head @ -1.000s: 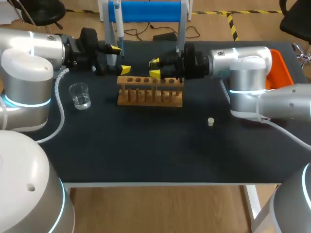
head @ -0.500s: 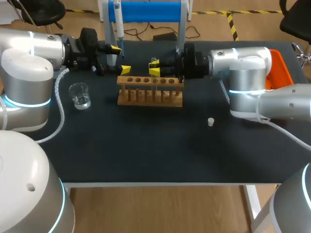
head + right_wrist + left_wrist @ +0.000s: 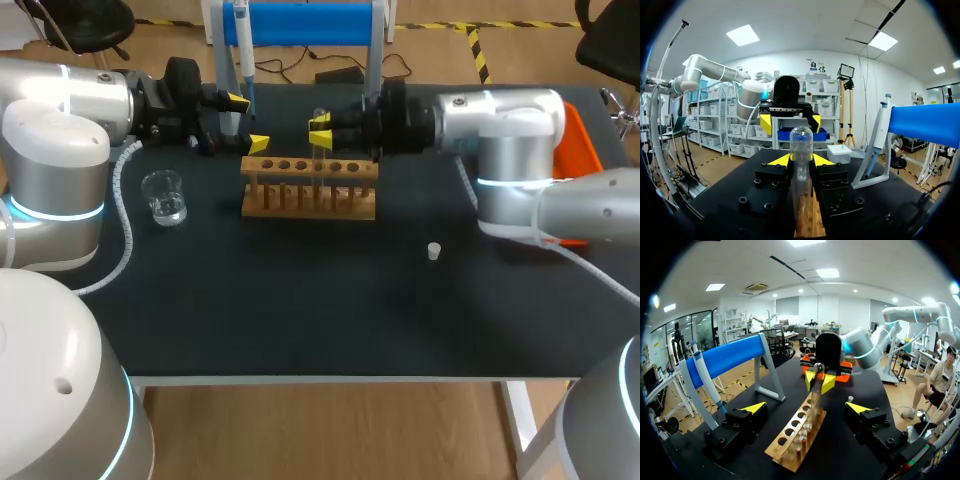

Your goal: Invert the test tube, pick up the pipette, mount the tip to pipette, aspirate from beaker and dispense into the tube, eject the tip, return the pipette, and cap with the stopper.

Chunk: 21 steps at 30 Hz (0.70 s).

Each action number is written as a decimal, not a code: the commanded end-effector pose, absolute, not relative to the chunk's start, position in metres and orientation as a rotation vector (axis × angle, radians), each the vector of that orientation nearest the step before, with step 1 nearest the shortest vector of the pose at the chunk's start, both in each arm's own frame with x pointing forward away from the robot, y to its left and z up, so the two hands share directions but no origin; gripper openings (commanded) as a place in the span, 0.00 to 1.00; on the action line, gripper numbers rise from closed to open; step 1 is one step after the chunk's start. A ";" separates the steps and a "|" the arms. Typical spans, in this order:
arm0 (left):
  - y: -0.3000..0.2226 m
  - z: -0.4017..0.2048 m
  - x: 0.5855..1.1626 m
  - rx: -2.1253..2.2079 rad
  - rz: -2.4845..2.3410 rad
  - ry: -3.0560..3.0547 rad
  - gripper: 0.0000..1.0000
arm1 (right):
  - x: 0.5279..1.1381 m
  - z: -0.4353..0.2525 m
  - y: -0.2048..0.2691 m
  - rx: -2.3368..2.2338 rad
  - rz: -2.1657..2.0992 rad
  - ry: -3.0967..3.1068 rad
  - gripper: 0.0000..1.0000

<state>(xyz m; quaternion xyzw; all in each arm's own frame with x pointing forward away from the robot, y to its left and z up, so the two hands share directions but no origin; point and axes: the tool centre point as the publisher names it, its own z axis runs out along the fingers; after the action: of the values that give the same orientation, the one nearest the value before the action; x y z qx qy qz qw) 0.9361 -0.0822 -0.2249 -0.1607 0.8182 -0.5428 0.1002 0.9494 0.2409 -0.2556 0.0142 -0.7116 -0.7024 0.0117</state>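
We count two arms over one dark bench (image 3: 300, 320), each ending in one claw. The right claw (image 3: 320, 129) is clenched on the single test tube (image 3: 801, 150), its two yellow tips pressing the glass from opposite sides; the tube stands upright with its rounded end uppermost, over the one wooden rack (image 3: 310, 188), roughly above the middle of its single row of holes; in the right wrist view the rack's wood shows directly beneath the tube, but we cannot tell whether the tube's lower end touches it. The left claw (image 3: 247, 122) is released, its two fingers spread wide; it hovers just behind the rack's left end, facing the right claw along the rack. One pipette (image 3: 241, 45) hangs on the one blue-barred stand (image 3: 310, 22) at the bench's far edge, just beyond the left claw; one clear glass beaker (image 3: 164, 196) sits on the bench to the left of the rack, apart from it; one small pale stopper (image 3: 434, 251) stands on the bench to the right of the rack and nearer to us, well apart from rack and claws alike; one orange tray (image 3: 585, 150) shows at the bench's right edge, behind the right arm.
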 end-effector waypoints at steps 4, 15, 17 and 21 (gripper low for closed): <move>-0.082 -0.225 0.936 -0.474 -1.607 2.417 1.00 | 0.944 -0.244 0.240 0.052 -2.189 -2.224 0.00; -0.082 -0.225 0.936 -0.474 -1.607 2.417 1.00 | 0.942 -0.233 0.244 0.069 -2.186 -2.240 0.00; -0.082 -0.225 0.936 -0.474 -1.607 2.417 1.00 | 0.942 -0.230 0.244 0.066 -2.179 -2.253 0.00; -0.082 -0.225 0.936 -0.474 -1.607 2.417 1.00 | 0.941 -0.226 0.245 0.046 -2.170 -2.265 0.00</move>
<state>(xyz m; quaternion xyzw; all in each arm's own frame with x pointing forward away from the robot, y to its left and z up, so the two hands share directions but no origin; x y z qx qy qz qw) 0.9361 -0.0821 -0.2249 -0.1607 0.8182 -0.5428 0.1002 0.9451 0.2453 -0.2314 0.0184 -0.7180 -0.6958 0.0053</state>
